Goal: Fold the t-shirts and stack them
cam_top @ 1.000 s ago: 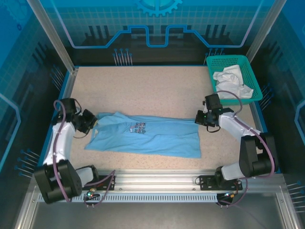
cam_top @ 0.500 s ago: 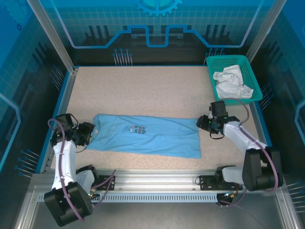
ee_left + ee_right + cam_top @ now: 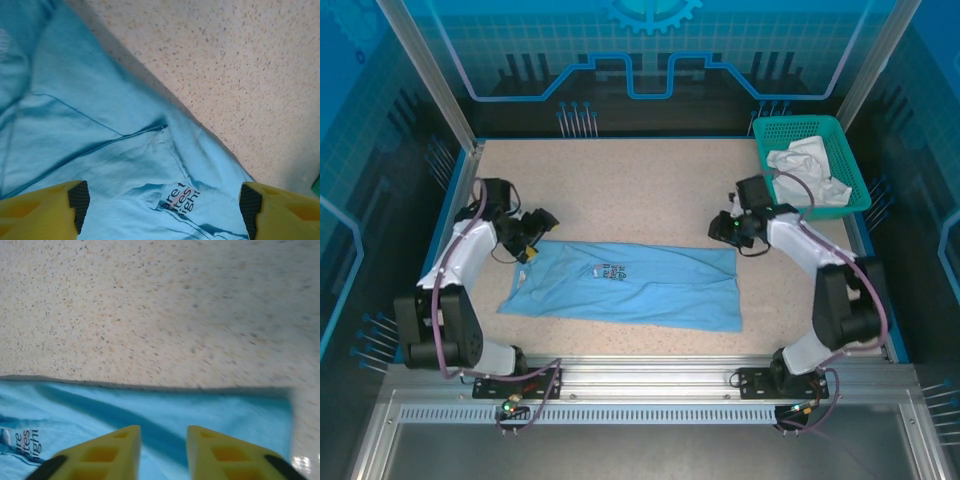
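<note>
Light blue t-shirt (image 3: pixel 640 285) lies flat, its long axis running from my left to my right.
My left gripper (image 3: pixel 540 223) hangs over the far edge of the shirt's left end, jaws spread wide and empty. My right gripper (image 3: pixel 725 228) hovers at the shirt's far right corner, jaws narrow with nothing pinched. Each arm is nearest its own end. The white t-shirt (image 3: pixel 805 170) sits crumpled in the teal basket (image 3: pixel 860 190) beyond the blue shirt's right end.

Teal basket (image 3: pixel 800 123) on speckled table's (image 3: pixel 620 190) far-right corner.
</note>
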You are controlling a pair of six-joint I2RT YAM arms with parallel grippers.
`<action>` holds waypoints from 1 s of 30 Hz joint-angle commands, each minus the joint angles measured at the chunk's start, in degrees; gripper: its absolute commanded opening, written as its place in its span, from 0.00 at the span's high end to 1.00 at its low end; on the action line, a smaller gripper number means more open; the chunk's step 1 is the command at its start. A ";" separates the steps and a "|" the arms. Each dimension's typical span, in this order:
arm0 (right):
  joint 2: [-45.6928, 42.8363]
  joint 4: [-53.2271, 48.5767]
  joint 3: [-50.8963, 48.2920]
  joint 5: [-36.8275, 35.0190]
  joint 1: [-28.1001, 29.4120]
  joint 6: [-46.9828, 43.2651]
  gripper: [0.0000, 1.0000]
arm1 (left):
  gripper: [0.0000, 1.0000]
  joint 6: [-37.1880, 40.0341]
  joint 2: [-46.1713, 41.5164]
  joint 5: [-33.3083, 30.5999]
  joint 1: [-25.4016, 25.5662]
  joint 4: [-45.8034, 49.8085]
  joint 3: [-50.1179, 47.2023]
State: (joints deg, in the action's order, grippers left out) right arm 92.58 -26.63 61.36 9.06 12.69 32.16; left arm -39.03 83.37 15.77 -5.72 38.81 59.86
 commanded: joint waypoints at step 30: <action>-0.59 4.56 -4.70 -4.46 0.08 -0.18 0.68 | 0.27 -1.33 13.61 -16.03 -3.67 1.24 12.35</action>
State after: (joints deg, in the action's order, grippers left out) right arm 98.72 -26.11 58.35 6.39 11.75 32.12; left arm -42.70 102.65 -2.74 -11.11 40.14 68.55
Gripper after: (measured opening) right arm 0.314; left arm 0.704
